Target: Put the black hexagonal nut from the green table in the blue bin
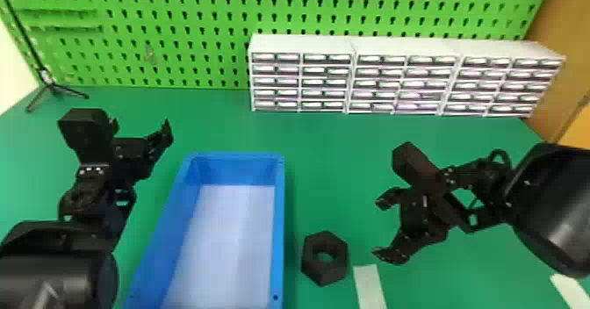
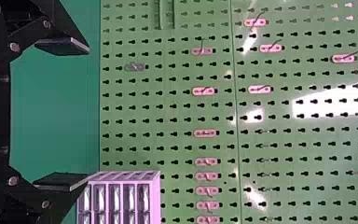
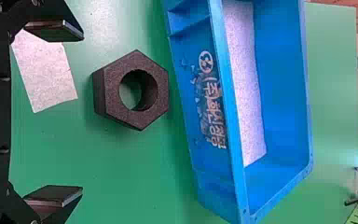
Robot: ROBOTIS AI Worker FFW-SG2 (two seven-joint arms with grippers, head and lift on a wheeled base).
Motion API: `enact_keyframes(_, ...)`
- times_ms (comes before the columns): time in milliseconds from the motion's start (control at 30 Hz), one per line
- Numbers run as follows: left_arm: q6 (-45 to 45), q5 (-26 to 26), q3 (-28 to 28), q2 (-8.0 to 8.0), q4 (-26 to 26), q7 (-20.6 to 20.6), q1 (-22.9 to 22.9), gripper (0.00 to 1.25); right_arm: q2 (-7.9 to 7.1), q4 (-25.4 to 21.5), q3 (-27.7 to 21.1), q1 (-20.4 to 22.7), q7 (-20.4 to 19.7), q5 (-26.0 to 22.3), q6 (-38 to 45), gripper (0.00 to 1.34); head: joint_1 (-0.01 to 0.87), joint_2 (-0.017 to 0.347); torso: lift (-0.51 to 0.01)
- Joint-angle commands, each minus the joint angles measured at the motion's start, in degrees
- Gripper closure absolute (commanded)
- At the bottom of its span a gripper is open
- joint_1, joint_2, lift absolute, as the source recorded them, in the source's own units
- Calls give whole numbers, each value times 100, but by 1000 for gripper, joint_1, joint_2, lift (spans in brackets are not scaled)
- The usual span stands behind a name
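Observation:
The black hexagonal nut [image 1: 324, 258] lies flat on the green table [image 1: 338, 154], just right of the blue bin [image 1: 279, 224]. Right of the nut, my right gripper [image 1: 379, 227] stands open with nothing between its fingers. In the right wrist view, the nut [image 3: 137, 91] lies beyond the spread fingers of the right gripper [image 3: 81, 112], with the bin [image 3: 235, 116] behind it. My left gripper [image 1: 140, 130] is parked left of the bin's far end. It is open and holds nothing in the left wrist view, where the left gripper [image 2: 86, 114] faces the pegboard.
A white drawer cabinet [image 1: 303, 82] stands at the back of the table before the green pegboard [image 1: 197, 31]. White strips [image 1: 370, 286] lie on the table near the nut and at the right front. A small black tripod [image 1: 52, 88] stands at the back left.

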Motion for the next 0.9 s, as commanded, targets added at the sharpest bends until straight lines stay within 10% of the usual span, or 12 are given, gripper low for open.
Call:
enact_keyframes(0, 0, 9, 2, 4, 0, 1, 9, 300, -6, -10, 92, -38, 7, 13, 21, 142, 683, 28, -96)
enact_keyframes(867, 8, 0, -25, 13, 0, 1, -35, 300, 11, -10, 242, -91, 42, 83, 144, 144, 683, 28, -96)
